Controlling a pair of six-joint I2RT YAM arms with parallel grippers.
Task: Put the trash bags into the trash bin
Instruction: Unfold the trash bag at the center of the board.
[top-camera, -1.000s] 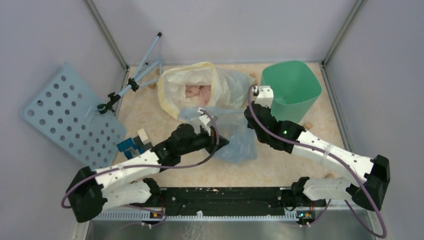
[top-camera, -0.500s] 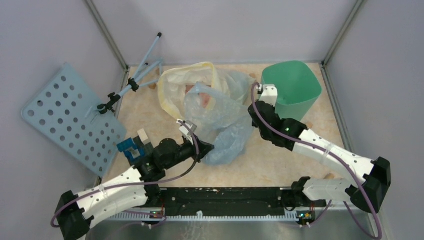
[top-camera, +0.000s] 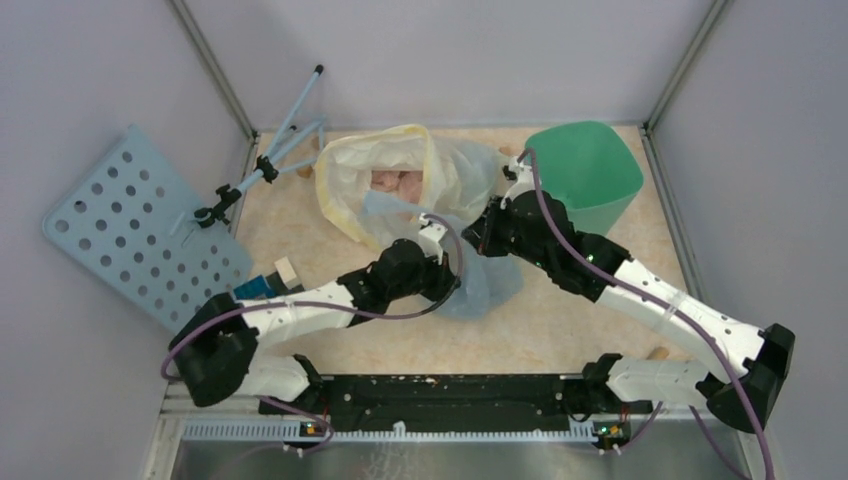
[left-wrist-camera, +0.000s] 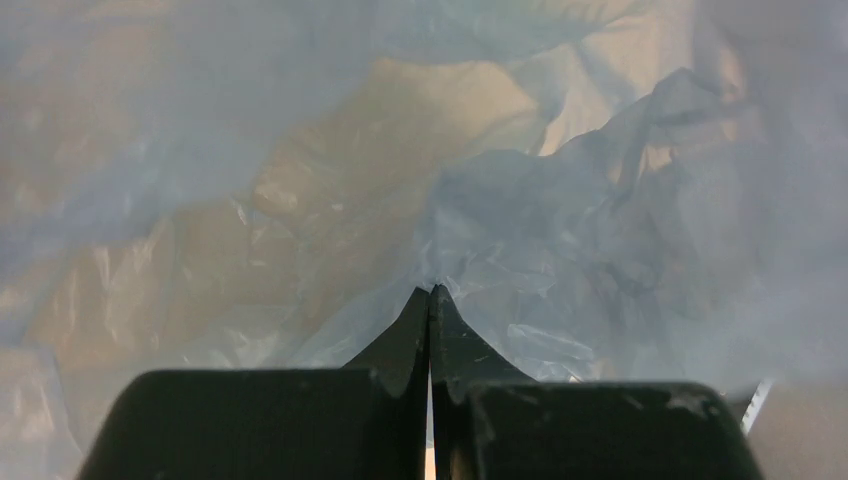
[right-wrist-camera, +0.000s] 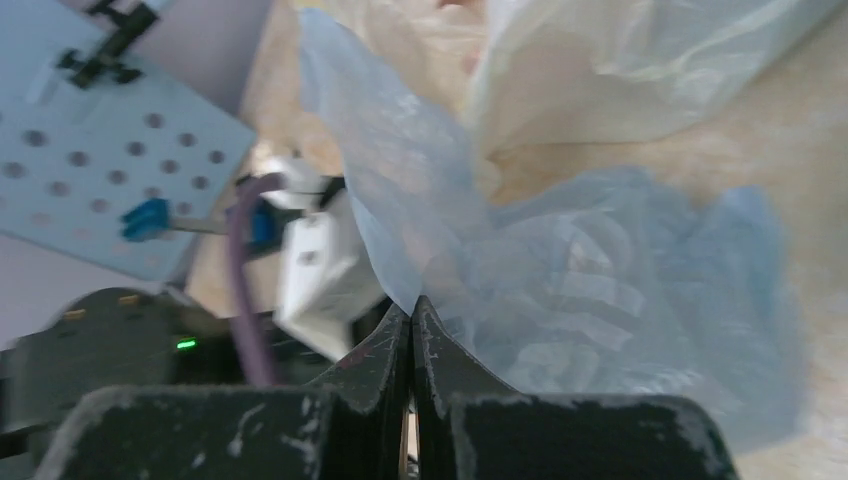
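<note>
The trash bag (top-camera: 485, 285) is a crinkly, see-through pale-blue film bunched on the table between both arms, left of the mint-green trash bin (top-camera: 585, 175). My left gripper (top-camera: 455, 288) is shut; in the left wrist view its tips (left-wrist-camera: 431, 292) pinch the bag's film (left-wrist-camera: 600, 230), which fills that view. My right gripper (top-camera: 478, 240) is shut too. Its tips (right-wrist-camera: 411, 303) nip a fold of the bag (right-wrist-camera: 600, 300), whose flap rises up-left. The bin stands upright behind the right wrist.
A whitish bag with a yellow rim (top-camera: 372, 170) lies open just behind the blue bag, also the whitish bag (right-wrist-camera: 620, 60) in the right wrist view. A pale-blue perforated board (top-camera: 130, 235) leans at the left wall beside a blue rod stand (top-camera: 265, 165). A blue clip (top-camera: 255, 288) sits by the left arm.
The left arm has swung back right and forward with the bag, which has sunk from a raised billow into a low bunch. The right gripper has moved a little left, still holding the bag.
</note>
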